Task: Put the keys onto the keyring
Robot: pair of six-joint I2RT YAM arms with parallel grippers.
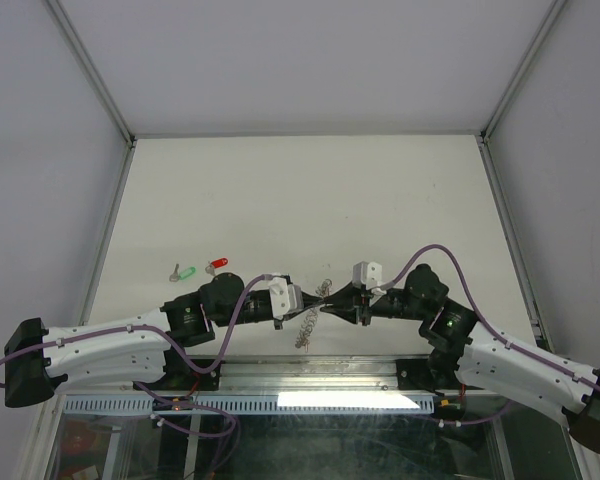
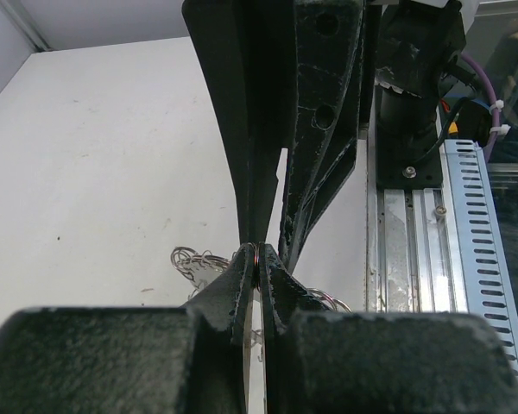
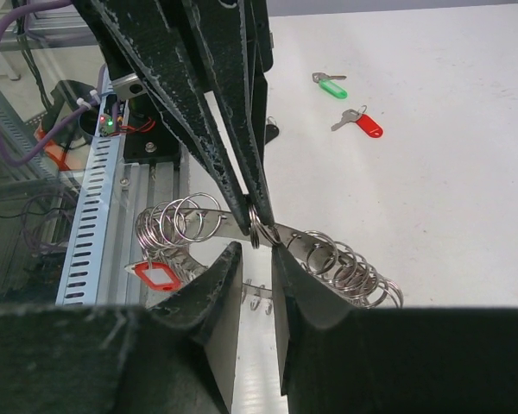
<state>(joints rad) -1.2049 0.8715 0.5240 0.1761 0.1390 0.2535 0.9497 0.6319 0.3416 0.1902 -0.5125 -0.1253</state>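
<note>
The left gripper (image 2: 256, 274) is clenched on a thin wire loop of the keyring (image 3: 338, 259). It meets the right gripper (image 3: 255, 269) tip to tip; that one's fingers stand slightly apart, and I cannot tell whether they grip anything. In the top view the keyring sits near the table's (image 1: 310, 190) six o'clock edge, with the green key (image 1: 185, 271) and red key (image 1: 218, 264) lying at ten o'clock from it.

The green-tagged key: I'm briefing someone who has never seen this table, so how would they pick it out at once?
On the white table, look at the open surface just beyond the left arm. Two small tagged keys lie side by side there; the green-tagged key is the left one, its neighbour the red-tagged key.
</note>
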